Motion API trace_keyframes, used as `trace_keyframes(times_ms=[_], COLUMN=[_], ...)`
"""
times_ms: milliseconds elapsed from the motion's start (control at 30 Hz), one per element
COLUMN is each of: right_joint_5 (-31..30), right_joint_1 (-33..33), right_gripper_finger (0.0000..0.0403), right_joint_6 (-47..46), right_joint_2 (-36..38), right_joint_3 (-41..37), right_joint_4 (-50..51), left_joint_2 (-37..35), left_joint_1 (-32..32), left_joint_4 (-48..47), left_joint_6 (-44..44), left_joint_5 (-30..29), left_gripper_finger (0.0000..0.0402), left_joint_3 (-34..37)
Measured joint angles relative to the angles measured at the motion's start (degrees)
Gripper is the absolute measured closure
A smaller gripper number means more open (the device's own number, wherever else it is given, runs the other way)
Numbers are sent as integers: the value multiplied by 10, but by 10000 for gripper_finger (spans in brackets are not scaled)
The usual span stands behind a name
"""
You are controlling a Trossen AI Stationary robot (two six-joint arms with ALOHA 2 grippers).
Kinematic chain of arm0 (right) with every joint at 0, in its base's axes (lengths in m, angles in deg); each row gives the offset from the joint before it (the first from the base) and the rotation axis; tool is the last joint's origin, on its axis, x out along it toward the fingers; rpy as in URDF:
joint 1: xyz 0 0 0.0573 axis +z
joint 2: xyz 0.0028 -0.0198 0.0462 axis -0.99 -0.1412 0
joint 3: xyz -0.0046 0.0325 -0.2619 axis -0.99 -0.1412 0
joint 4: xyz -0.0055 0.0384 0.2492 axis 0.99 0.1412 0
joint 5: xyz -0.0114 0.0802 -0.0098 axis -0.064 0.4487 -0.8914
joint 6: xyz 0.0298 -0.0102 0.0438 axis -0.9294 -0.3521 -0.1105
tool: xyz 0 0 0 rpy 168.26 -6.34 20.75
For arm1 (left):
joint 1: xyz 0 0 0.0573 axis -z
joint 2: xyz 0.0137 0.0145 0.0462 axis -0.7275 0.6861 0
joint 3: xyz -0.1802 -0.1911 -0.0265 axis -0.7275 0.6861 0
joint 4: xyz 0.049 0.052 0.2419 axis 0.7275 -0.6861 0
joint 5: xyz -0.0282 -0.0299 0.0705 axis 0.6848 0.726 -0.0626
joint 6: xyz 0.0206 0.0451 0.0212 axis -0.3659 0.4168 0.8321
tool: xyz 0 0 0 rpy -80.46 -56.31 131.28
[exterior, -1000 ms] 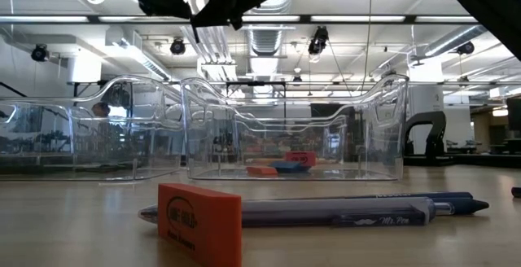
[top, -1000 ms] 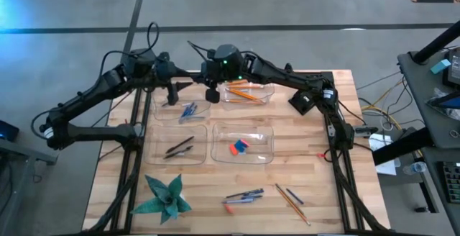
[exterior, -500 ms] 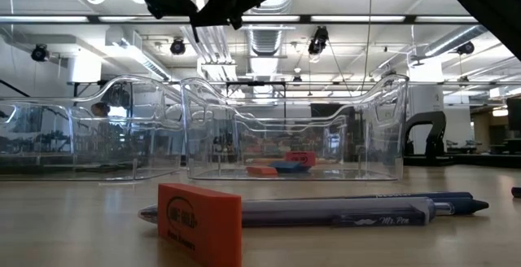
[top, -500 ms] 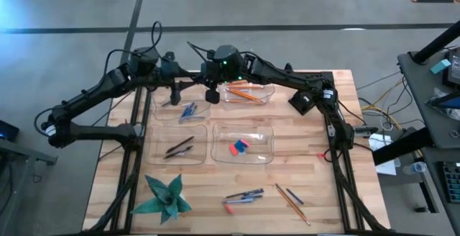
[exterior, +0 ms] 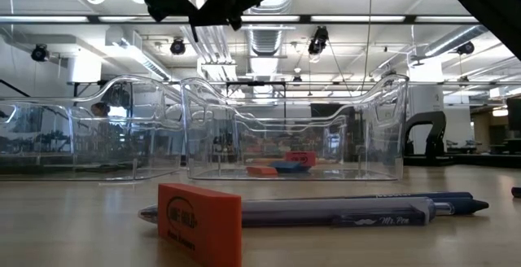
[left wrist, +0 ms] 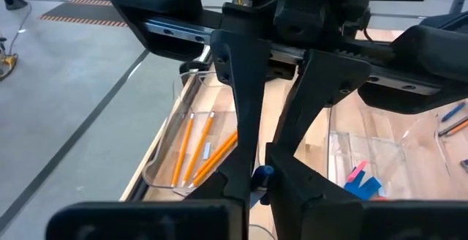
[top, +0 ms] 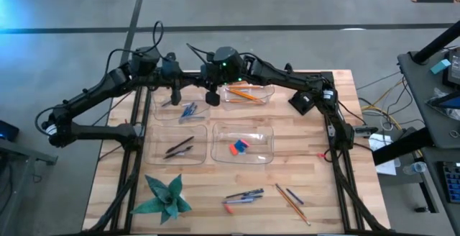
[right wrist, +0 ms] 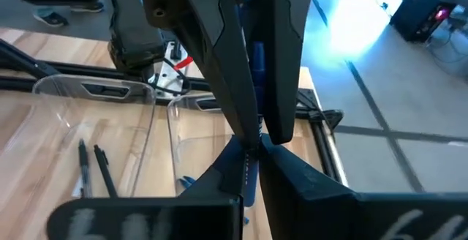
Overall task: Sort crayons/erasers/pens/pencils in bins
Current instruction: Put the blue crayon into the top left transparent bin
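My left gripper (left wrist: 259,190) and my right gripper (right wrist: 248,159) meet tip to tip in the air above the far-left bin (top: 180,106). Both are shut on one thin blue crayon (right wrist: 257,55). In the left wrist view the right gripper (left wrist: 265,156) faces mine, and the crayon's blue end (left wrist: 264,173) shows between the tips. The far-left bin holds blue crayons (top: 188,110). The far-right bin (top: 267,94) holds orange pencils. The near-left bin (top: 178,146) holds black pens. The near-right bin (top: 243,144) holds erasers. My left gripper pinches the blue crayon (right wrist: 257,57) between its two fingers, coming level from the table's left and tipped slightly down. The crayon lies along the fingers, clear of the table. My right gripper pinches the crayon's other stretch (right wrist: 248,173) between its two fingers, coming from the table's right and tipped slightly down. The crayon lies along these fingers as well and bridges the two grippers in the air.
Loose things lie near the front edge: bluish sticks (top: 243,195), an orange eraser (exterior: 199,218), orange pencils (top: 291,201) and a dark stick (top: 293,195). A green folded-paper star (top: 164,198) sits at the near left.
My left gripper has shut its fingers on the crayon that my right gripper holds out. Both arms have otherwise kept their places above the far-left bin.
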Motion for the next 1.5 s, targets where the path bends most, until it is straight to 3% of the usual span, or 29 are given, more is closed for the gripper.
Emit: trace_keyframes(times_ms=[333,533,733,833,967,1233,1333,1500], right_joint_5=[-8,-27,-38,-40,-100,-131,-132,-130], right_joint_1=[0,-2,7,25,65,156,193,247], right_gripper_finger=[288,243,239,243,249,252,252,252], right_joint_6=[-44,-52,-145,-205,-276,-413,-452,-517], right_joint_2=[5,53,98,109,122,137,137,141], right_joint_3=[1,2,1,1,-4,-45,-71,-123], right_joint_4=[28,177,401,510,617,631,631,632], left_joint_2=[0,6,50,82,135,217,227,228], left_joint_1=[0,-6,-23,-30,-38,-40,-40,-41], left_joint_4=[-2,-25,-91,-107,-109,-179,-177,-170], left_joint_6=[-5,-19,-18,-18,-34,-48,-48,-48], left_joint_5=[9,11,-3,-51,-97,-132,-167,-172], left_gripper_finger=[390,382,380,379,382,385,386,387], left_joint_3=[3,13,41,64,89,104,113,138])
